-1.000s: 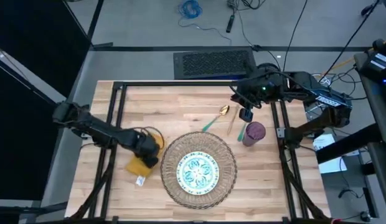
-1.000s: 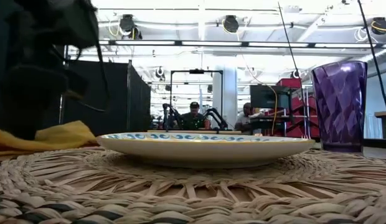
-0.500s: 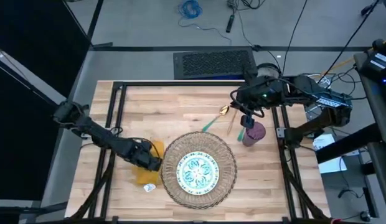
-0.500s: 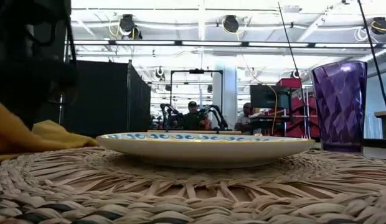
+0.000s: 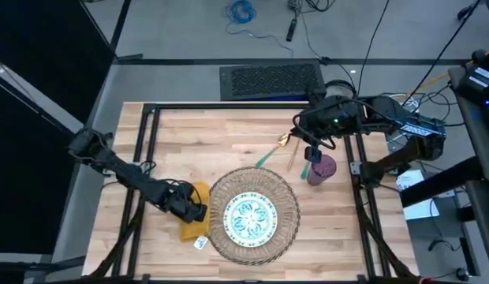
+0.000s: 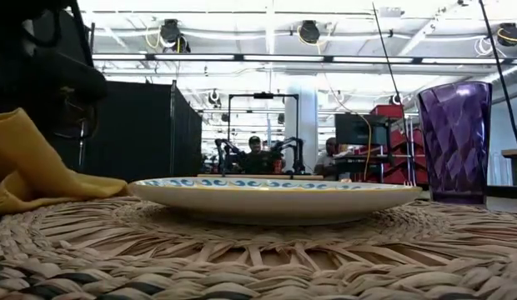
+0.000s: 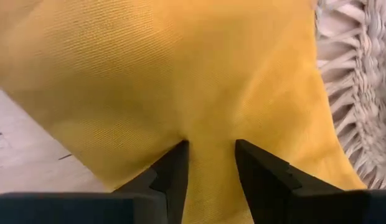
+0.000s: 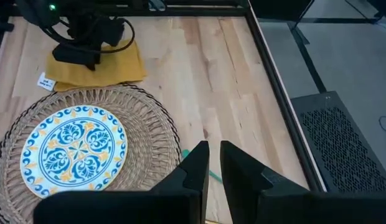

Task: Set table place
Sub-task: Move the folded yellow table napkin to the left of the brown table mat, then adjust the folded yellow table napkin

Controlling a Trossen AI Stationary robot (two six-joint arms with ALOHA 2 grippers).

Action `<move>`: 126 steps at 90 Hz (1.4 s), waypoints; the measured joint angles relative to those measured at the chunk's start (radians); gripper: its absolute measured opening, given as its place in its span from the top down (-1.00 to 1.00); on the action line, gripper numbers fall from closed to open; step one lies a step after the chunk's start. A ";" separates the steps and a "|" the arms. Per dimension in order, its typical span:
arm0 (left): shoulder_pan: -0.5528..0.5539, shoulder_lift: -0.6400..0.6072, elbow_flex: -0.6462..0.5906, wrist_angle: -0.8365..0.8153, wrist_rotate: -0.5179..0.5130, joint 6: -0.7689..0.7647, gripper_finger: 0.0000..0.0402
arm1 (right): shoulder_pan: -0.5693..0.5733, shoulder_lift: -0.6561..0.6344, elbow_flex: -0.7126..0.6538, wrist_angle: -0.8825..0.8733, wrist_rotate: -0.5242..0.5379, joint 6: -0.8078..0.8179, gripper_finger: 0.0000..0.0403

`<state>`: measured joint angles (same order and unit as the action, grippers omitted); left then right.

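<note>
Dragged toward four o'clock: mustard-yellow cloth napkin [image 5: 192, 222], pinched by left gripper [image 7: 210, 163]. Right gripper [image 8: 213, 163] nearly closed, empty. Next: release beside round woven straw mat [image 5: 285, 225].

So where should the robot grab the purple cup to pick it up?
Probably around the purple cup's side wall, about halfway up, coming in level from the right arm's side. It stands upright and is tall with faceted sides that widen toward the rim, so the fingers could close across it. The right gripper is just above it; cutlery lies on the cup's other side.
</note>
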<state>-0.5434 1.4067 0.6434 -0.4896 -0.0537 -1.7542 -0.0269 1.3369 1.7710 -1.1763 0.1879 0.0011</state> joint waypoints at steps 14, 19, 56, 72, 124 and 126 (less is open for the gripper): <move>-0.015 -0.022 0.040 -0.053 -0.018 0.067 0.40 | 0.000 0.000 0.000 0.036 0.000 -0.019 0.87; -0.018 -0.034 0.069 -0.104 -0.049 0.086 0.40 | 0.000 0.000 0.000 0.061 0.000 -0.020 0.87; -0.138 -0.060 0.332 -0.154 -0.396 0.295 0.40 | 0.061 0.058 -0.229 0.238 -0.037 0.062 0.87; -0.255 0.020 0.333 -0.015 -0.464 0.264 0.40 | 0.088 0.045 -0.520 0.528 -0.038 0.131 0.87; -0.266 0.328 0.611 -0.372 -0.290 0.517 0.40 | 0.020 0.045 -0.869 0.987 -0.179 0.202 0.87; -0.261 0.335 0.622 -0.402 -0.280 0.530 0.40 | 0.020 0.045 -0.869 0.990 -0.187 0.200 0.87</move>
<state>-0.8039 1.7417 1.2650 -0.8918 -0.3334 -1.2241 -0.0067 1.3823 0.9020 -0.1861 0.0010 0.2013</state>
